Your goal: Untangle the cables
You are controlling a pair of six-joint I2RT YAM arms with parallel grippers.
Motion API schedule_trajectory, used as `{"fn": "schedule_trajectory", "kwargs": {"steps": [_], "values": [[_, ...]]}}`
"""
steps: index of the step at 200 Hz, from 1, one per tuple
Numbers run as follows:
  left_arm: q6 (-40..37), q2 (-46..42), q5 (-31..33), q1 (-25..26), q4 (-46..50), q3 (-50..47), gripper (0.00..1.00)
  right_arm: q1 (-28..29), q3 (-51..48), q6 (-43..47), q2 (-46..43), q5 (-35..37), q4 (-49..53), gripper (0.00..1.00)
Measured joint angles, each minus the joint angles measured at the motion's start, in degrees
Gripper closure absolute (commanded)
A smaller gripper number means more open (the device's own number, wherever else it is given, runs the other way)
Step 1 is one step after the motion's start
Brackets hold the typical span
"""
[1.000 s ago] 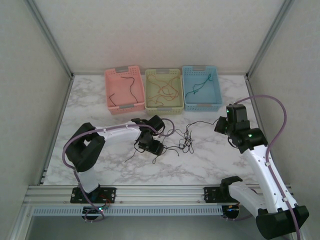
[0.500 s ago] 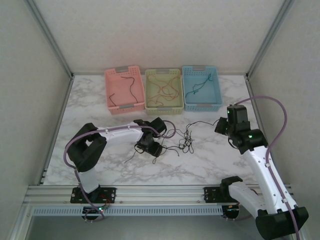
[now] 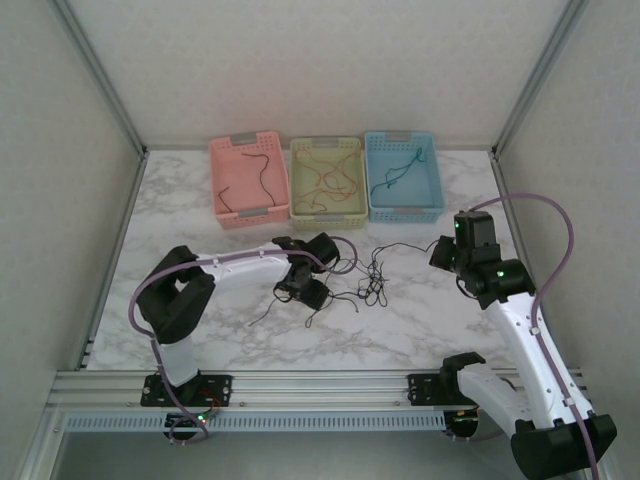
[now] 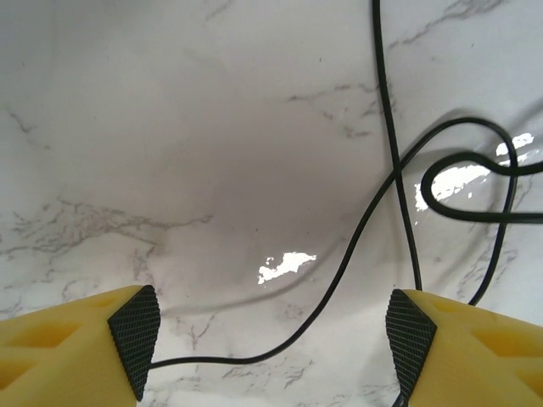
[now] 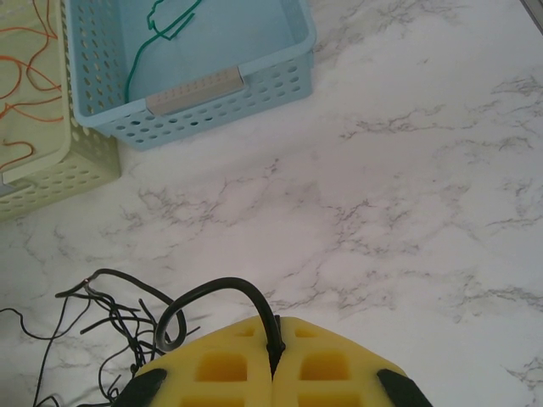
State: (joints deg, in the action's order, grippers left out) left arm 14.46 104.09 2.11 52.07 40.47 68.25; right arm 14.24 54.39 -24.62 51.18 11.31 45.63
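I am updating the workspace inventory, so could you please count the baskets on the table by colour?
Pink basket: 1
Yellow-green basket: 1
Blue basket: 1
Total: 3

The bench [image 4: 170, 127] is gleaming, glossy marble-look; the black cables [image 4: 399, 172] are shining smooth. The perforated baskets [image 3: 404, 212] are looking matt plastic, and the left tool [image 4: 271, 343] is wearing rough, knurled black pads [image 4: 136, 335].
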Motion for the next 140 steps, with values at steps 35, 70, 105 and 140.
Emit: {"fn": "schedule_trajectory", "kwargs": {"steps": [35,70,105,140], "values": [[-0.7,1.3,0.0,0.0,0.2,0.0,0.38,-0.1,-0.1,0.0,0.0,-0.5,0.0,1.0],[-1.0,2.4,0.0,0.0,0.1,0.0,0.49,-0.1,-0.2,0.0,-0.1,-0.7,0.0,1.0],[-0.8,2.8,-1.0,0.0,-0.9,-0.5,0.69,-0.1,-0.2,0.0,-0.2,-0.7,0.0,1.0],[-0.4,2.1,-1.1,0.3,-1.4,-0.8,1.0,-0.1,-0.2,0.0,-0.2,-0.7,0.0,1.0]]}}
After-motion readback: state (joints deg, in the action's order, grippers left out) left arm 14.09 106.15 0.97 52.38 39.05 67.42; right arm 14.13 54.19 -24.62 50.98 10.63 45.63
